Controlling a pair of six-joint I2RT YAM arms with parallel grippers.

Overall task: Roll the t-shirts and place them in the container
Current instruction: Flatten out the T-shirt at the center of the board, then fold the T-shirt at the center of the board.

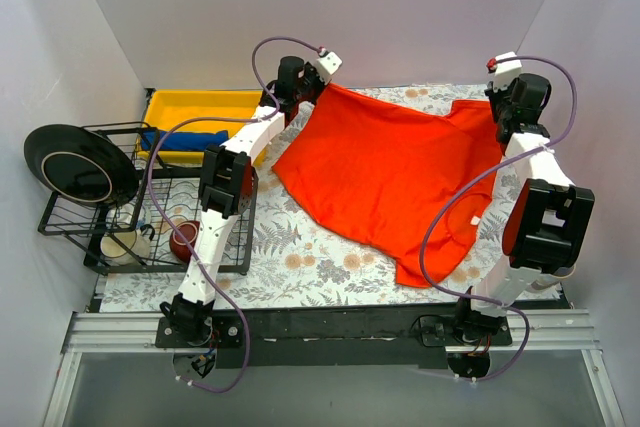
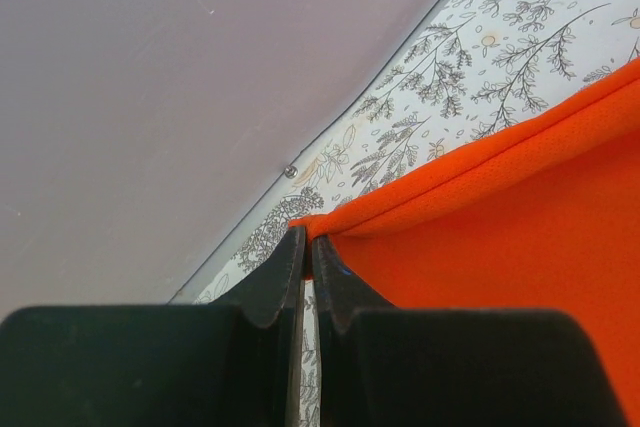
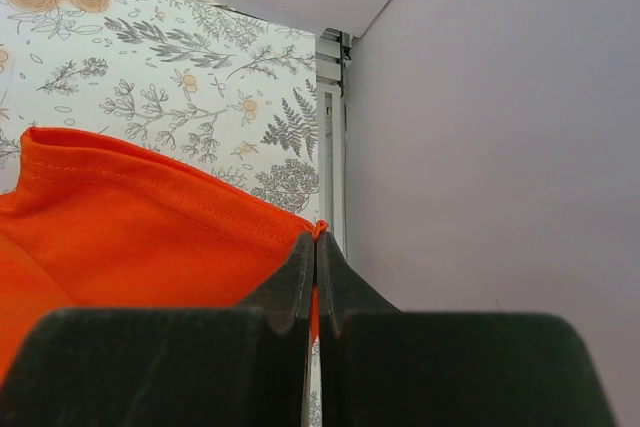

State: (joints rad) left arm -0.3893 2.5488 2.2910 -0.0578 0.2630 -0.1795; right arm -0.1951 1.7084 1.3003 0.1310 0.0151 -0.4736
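The orange-red t-shirt hangs spread between both arms above the floral table cover, its lower part draping onto it. My left gripper is shut on the shirt's far left corner; the wrist view shows the orange cloth pinched between the black fingertips. My right gripper is shut on the far right corner; its wrist view shows the hemmed edge clamped at the tips. A royal blue t-shirt lies in the yellow bin.
A black wire rack at the left holds a black plate, a white mug and a red bowl. White walls close in at the back and both sides. The metal rail runs along the near edge.
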